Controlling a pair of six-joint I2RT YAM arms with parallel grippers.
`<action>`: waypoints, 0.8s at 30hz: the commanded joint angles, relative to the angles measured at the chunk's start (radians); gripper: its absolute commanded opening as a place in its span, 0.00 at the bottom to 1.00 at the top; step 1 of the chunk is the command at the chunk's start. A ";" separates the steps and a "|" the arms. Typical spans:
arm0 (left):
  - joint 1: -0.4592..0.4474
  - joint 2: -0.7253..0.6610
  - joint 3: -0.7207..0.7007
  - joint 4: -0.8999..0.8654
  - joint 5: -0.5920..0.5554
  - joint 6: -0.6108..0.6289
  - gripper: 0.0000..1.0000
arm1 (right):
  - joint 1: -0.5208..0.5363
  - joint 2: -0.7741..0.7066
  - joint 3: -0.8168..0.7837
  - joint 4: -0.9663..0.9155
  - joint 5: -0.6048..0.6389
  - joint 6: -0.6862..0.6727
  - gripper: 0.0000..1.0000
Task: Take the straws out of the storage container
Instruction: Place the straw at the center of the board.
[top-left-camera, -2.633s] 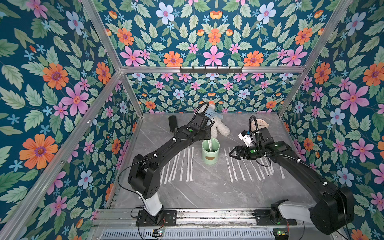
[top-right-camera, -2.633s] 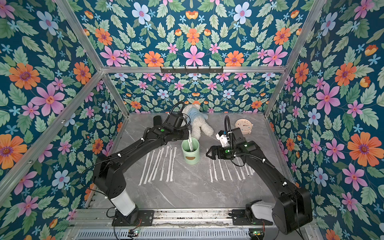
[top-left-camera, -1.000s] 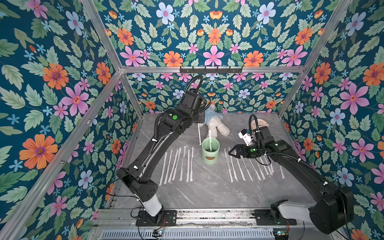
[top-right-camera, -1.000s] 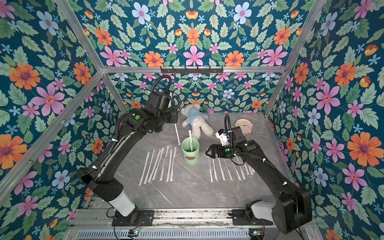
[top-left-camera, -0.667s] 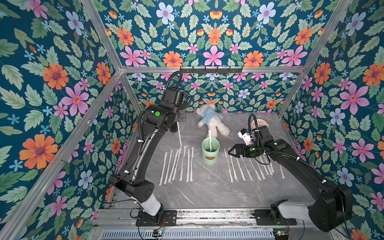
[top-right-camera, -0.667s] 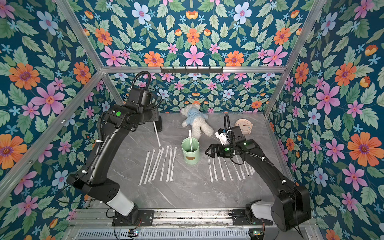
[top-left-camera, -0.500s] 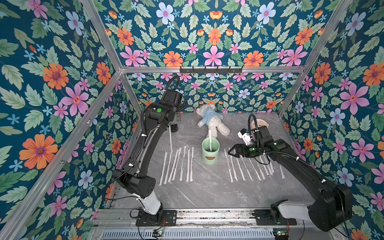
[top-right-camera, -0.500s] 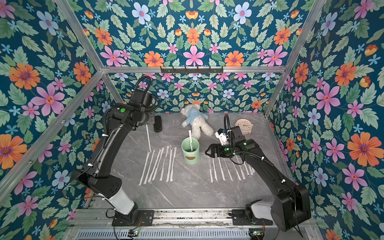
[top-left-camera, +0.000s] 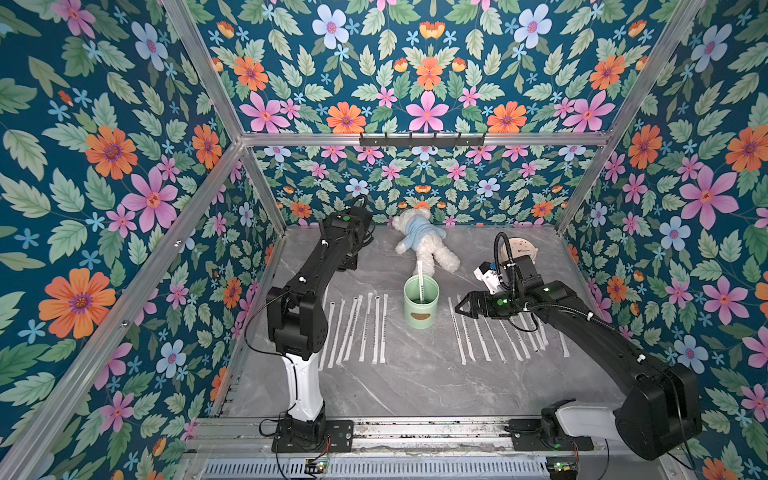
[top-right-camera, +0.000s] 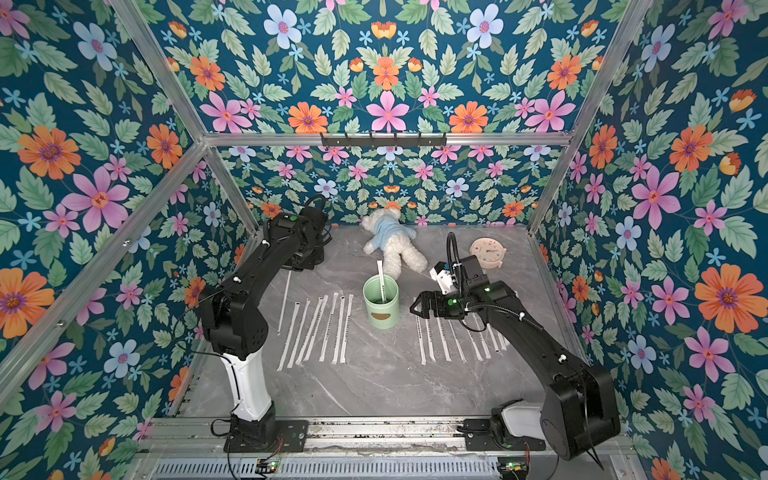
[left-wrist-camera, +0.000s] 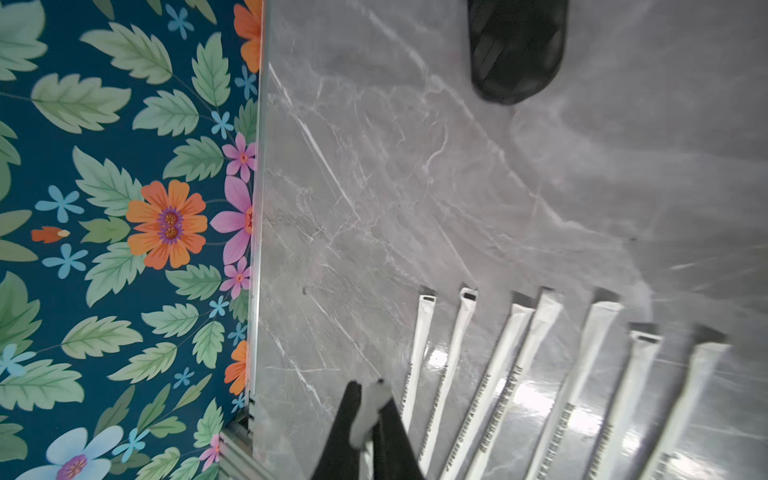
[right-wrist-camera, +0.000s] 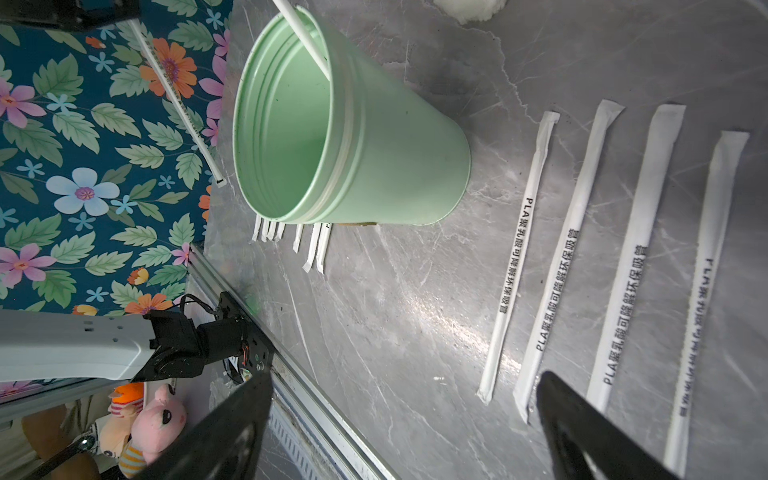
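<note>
On the grey table, the storage container stands upright between two rows of lying straws, one straw inside it. The left gripper is clamped on a hanging straw; the right gripper is spread wide, empty.

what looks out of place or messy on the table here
Nothing spilled or damaged. The straws lie in fairly neat rows on both sides of the storage container; one straw leans inside it, a second straw hangs from the shut left gripper. Only oddity: a teddy bear sprawled at the back.
</note>
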 joint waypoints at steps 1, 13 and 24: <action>0.014 0.017 -0.061 -0.010 -0.041 0.007 0.11 | 0.002 0.009 0.002 0.032 -0.011 0.006 0.99; 0.056 0.037 -0.301 0.107 0.016 0.003 0.11 | 0.002 0.017 -0.010 0.049 -0.024 0.001 0.99; 0.082 0.074 -0.337 0.154 0.031 0.015 0.11 | 0.002 0.023 -0.017 0.056 -0.026 0.002 0.99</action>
